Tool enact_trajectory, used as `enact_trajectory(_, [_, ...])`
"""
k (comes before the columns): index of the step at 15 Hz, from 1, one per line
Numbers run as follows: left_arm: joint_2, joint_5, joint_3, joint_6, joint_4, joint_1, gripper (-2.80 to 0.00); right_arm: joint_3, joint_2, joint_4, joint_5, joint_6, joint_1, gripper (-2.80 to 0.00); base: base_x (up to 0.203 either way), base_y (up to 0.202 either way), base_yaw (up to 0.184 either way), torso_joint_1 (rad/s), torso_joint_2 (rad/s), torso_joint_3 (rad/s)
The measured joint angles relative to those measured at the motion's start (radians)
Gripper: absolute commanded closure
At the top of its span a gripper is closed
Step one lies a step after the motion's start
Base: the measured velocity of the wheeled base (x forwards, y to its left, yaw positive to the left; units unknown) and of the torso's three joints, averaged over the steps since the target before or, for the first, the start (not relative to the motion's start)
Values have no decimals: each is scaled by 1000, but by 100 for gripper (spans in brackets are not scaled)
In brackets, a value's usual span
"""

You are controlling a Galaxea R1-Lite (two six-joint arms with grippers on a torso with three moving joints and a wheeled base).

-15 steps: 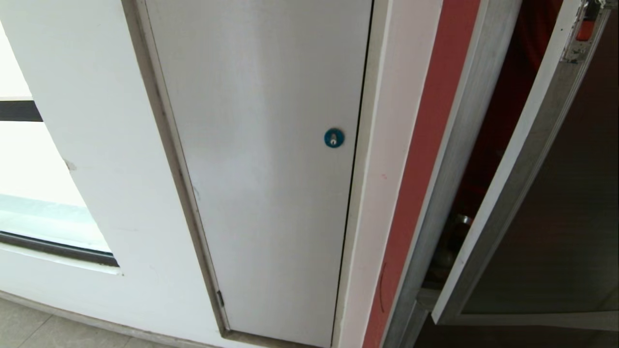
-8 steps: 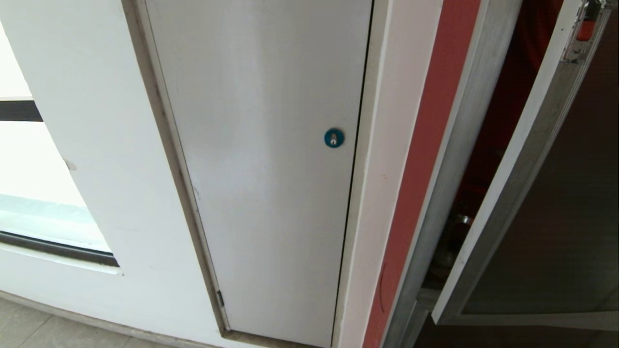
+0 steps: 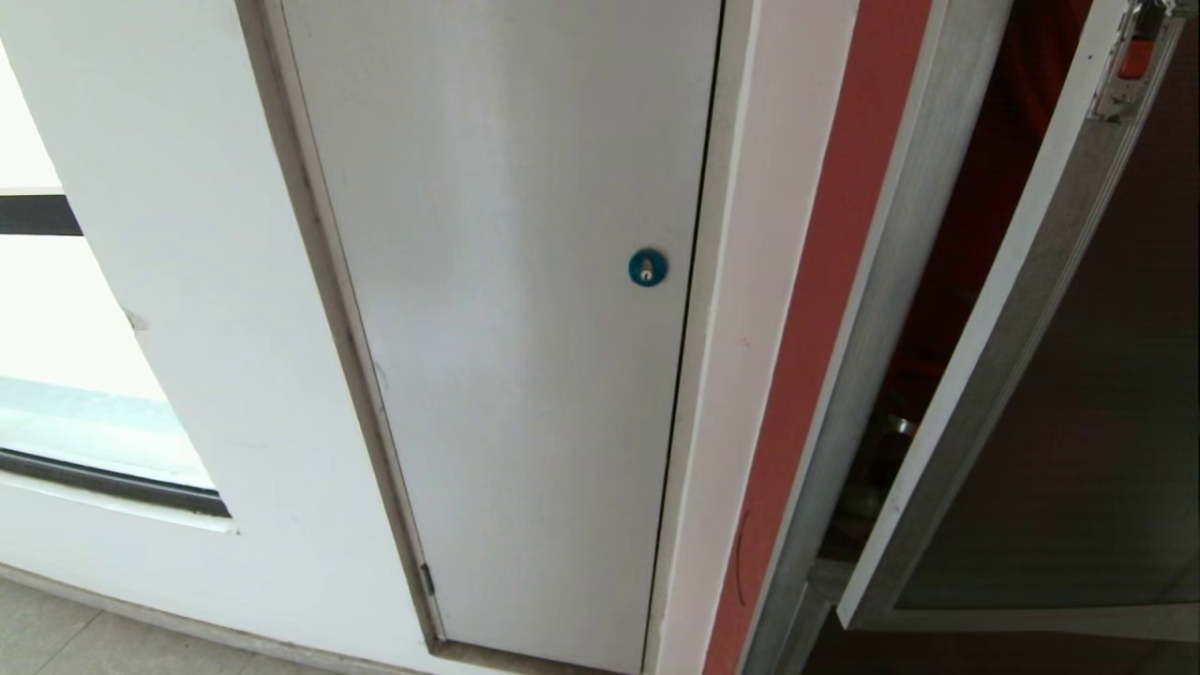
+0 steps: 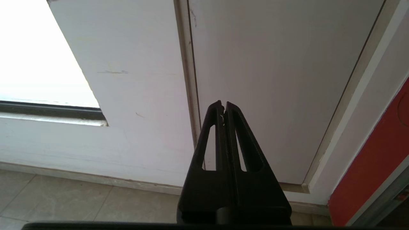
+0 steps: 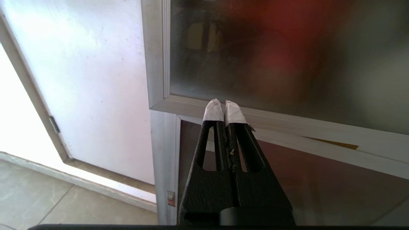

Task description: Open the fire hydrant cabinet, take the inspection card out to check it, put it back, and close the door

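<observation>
A: Saw any move since a second ago?

B: Saw none in the head view. Found the door (image 3: 1078, 422), its red latch (image 3: 1136, 56) and the blue lock (image 3: 647, 268) just where seen before.

A: Found the cabinet where?

B: At the right of the scene, with its silver frame (image 3: 881, 281) just beside a red strip of wall (image 3: 806, 309). Found the door ajar, swung out toward the near side, with the latch high on its free edge. Looked through the gap into a dark red interior; made out something metallic (image 3: 891, 431) low down, too dim to name.

A: And left of that?

B: Noted a plain grey door (image 3: 525, 328), flush and closed, with the lock near its right edge. Further left, noted white wall (image 3: 206, 281), a bright window (image 3: 56, 375) and a bit of tiled floor (image 3: 47, 628) at the near left.

A: Checked the grippers?

B: Saw neither in the head view. In its wrist view, found the left gripper (image 4: 223, 103) pressed together at the tips, holding nothing, aimed at the grey door's left edge. Found the right gripper (image 5: 223, 102) likewise closed and empty, its white-wrapped fingertips (image 5: 213, 110) in front of the door's lower silver rail (image 5: 287, 119). Could not tell whether touching it. Below that rail, noted a lower dark panel (image 5: 319, 188) with a small red latch on its silver frame.
</observation>
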Motion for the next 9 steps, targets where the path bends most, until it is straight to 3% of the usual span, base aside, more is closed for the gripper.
enact_trajectory(4, [1,-4,-21,9,3,0,0,0,0,0,0,1,0,0,0,0,0,0,0,0])
enact_trajectory(9, [179,-13,-292,-22,1,-28,0,0,0,0,0,1,0,0,0,0,0,0,0,0])
